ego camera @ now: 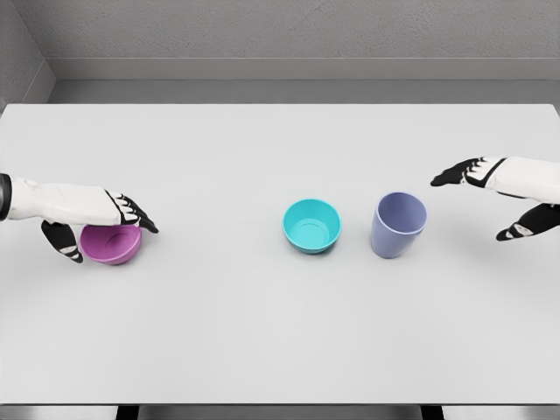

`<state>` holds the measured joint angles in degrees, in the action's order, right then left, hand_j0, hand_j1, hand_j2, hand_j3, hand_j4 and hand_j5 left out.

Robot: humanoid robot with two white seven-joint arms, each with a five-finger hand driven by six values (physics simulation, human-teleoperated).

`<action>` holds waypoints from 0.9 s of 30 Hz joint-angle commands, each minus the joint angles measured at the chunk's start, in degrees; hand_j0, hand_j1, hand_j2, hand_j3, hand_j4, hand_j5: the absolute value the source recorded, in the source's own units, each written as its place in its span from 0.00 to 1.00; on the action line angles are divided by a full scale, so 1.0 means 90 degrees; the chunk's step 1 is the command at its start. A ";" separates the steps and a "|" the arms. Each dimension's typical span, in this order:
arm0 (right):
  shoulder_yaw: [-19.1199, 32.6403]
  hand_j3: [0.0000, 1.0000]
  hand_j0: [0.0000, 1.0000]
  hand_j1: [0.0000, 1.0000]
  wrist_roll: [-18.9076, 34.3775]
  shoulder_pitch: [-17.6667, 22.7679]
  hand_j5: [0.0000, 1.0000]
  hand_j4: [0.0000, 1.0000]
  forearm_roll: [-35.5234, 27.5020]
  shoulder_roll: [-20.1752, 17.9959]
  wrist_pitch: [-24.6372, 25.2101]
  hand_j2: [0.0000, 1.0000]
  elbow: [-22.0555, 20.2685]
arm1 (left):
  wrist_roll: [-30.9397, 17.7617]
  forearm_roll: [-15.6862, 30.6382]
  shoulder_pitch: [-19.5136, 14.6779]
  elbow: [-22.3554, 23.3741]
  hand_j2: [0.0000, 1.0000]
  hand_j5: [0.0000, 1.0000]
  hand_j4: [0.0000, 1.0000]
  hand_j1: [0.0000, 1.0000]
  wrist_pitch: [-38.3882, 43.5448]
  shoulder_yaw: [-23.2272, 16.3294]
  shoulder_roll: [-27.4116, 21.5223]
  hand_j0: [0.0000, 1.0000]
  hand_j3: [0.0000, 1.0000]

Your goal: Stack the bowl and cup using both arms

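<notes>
The left hand (pixel 96 219) sits over the pink bowl (pixel 111 243) at the table's (pixel 262 332) left side, fingers above the rim and thumb down its near side; I can't tell if it grips yet. The right hand (pixel 499 188) hangs spread and empty, near the blue cup (pixel 398 225). A teal bowl (pixel 311 226) stands just beside that cup. These look like light, stiff, slick plastic; pinching a rim seems safest.

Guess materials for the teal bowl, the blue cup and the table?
Teal bowl: probably moulded plastic, flat uniform colour, soft sheen, thin rim. Blue cup: likely the same, matte periwinkle, no glassy highlights. Table: smooth matte pale grey, maybe laminate; a render, so uncertain.
</notes>
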<state>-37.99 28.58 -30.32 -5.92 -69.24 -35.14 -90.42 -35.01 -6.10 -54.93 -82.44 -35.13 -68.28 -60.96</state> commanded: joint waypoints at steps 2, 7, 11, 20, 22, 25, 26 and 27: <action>-0.0008 1.00 1.00 1.00 -0.0012 0.0000 1.00 1.00 -0.0055 0.0008 0.0015 1.00 -0.0041 | 0.0002 0.0003 0.0000 0.0000 1.00 1.00 1.00 1.00 0.0014 0.0008 -0.0004 1.00 1.00; -0.0008 1.00 1.00 1.00 -0.0012 0.0000 1.00 1.00 -0.0055 0.0047 0.0015 1.00 -0.0041 | 0.0002 -0.0006 0.0000 0.0000 1.00 1.00 1.00 1.00 0.0014 0.0008 0.0005 1.00 1.00; -0.0008 1.00 1.00 1.00 -0.0012 0.0000 1.00 1.00 -0.0055 0.0056 0.0015 1.00 -0.0041 | 0.0002 -0.0084 0.0039 0.0010 1.00 1.00 1.00 1.00 0.0014 0.0057 0.0074 1.00 1.00; -0.0008 1.00 1.00 1.00 -0.0012 0.0000 1.00 1.00 -0.0055 0.0056 0.0015 1.00 -0.0041 | 0.0002 -0.0094 0.0088 0.0010 1.00 1.00 1.00 1.00 0.0014 0.0067 0.0083 1.00 1.00; -0.0008 1.00 1.00 1.00 -0.0012 0.0000 1.00 1.00 -0.0055 0.0056 0.0015 1.00 -0.0051 | 0.0002 -0.0094 0.0098 0.0010 1.00 1.00 1.00 1.00 0.0014 0.0067 0.0083 1.00 1.00; -0.0008 1.00 1.00 1.00 -0.0012 -0.0010 1.00 1.00 -0.0055 0.0056 0.0015 1.00 -0.0051 | 0.0002 -0.0094 0.0127 0.0010 1.00 1.00 1.00 1.00 0.0014 0.0077 0.0083 1.00 1.00; -0.0008 1.00 1.00 1.00 -0.0012 -0.0010 1.00 1.00 -0.0055 0.0056 0.0015 1.00 -0.0051 | 0.0002 -0.0094 0.0127 0.0058 1.00 1.00 1.00 1.00 0.0014 0.0067 0.0083 1.00 1.00; -0.0008 1.00 1.00 1.00 -0.0012 -0.0010 1.00 1.00 -0.0055 0.0056 0.0015 1.00 -0.0051 | 0.0002 -0.0094 0.0137 0.0068 1.00 1.00 1.00 1.00 0.0014 0.0067 0.0083 1.00 1.00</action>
<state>-38.10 28.50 -30.41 -6.01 -68.65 -35.14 -90.85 -35.01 -7.23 -53.70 -82.08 -35.12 -67.71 -60.18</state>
